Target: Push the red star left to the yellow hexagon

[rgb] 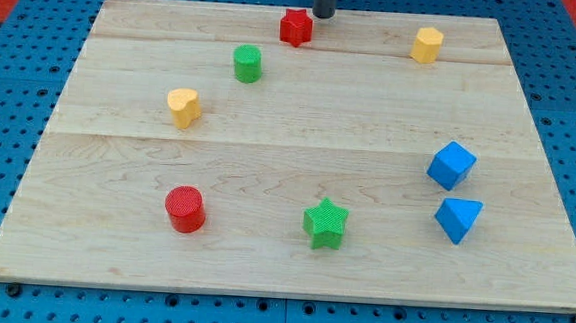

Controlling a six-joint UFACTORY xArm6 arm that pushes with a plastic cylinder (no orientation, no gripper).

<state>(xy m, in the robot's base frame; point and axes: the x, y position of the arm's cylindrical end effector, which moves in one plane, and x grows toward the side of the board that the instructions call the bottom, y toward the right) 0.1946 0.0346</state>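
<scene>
The red star (pixel 295 27) lies near the board's top edge, a little left of centre. The yellow hexagon (pixel 426 45) lies near the top right of the board, to the view's right of the star. My tip (pixel 323 15) comes down from the view's top and stands just right of and slightly above the red star, very close to it; I cannot tell if it touches.
The wooden board (pixel 291 272) also holds a green cylinder (pixel 247 63), a yellow heart (pixel 183 106), a red cylinder (pixel 185 208), a green star (pixel 325 223), a blue cube (pixel 451 164) and a blue triangular block (pixel 458 218). A blue pegboard (pixel 0 114) surrounds the board.
</scene>
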